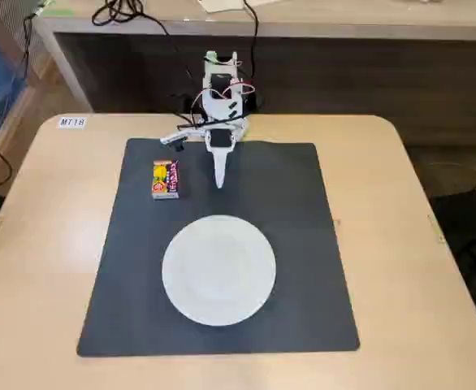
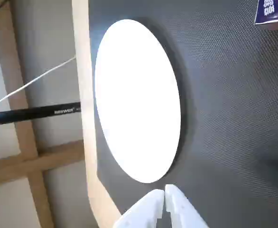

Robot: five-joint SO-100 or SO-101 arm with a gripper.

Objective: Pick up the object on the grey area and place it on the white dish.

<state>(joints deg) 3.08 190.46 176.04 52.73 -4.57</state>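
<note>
The small dark purple box (image 1: 165,179) with yellow, red and white print lies flat on the dark grey mat (image 1: 303,244), near its far left part. One end of it shows at the top right corner of the wrist view (image 2: 273,12). The round white plate (image 1: 218,269) rests empty on the mat's middle, nearer the front; it fills the wrist view's centre (image 2: 136,99). My white gripper (image 1: 220,180) points down over the mat's far middle, to the right of the box and beyond the plate. Its fingers (image 2: 164,194) are pressed together, holding nothing.
The mat lies on a light wooden table (image 1: 433,268) with a label at its far left corner (image 1: 72,123). The arm's base and cables (image 1: 220,89) stand at the table's far edge. A black stand bar (image 2: 32,114) shows beyond the table edge in the wrist view.
</note>
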